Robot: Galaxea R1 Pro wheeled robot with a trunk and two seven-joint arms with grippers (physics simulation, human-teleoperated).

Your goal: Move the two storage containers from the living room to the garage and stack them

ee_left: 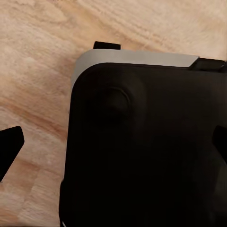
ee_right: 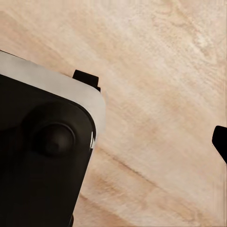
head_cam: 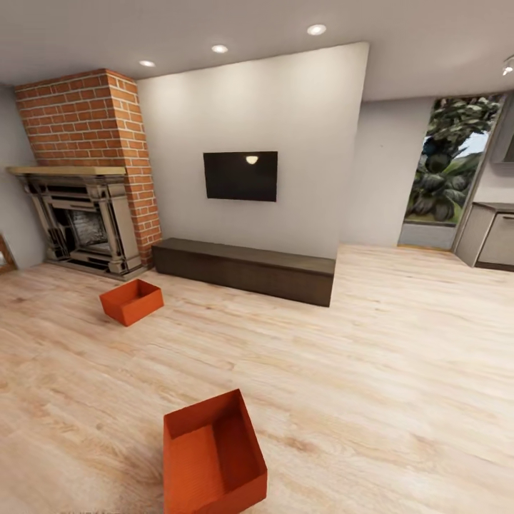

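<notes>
1. Near storage container (head_cam: 213,457) sits on the wood plank floor (head_cam: 400,371) directly before me.
2. Far storage container (head_cam: 131,301) sits near the brick fireplace (head_cam: 86,207).
3. I cannot tell either of my grippers' state.

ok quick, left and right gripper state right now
Left gripper: cannot be told; one dark fingertip shows over the wood floor, holding nothing visible.
Right gripper: cannot be told; one fingertip shows, nothing held.
</notes>
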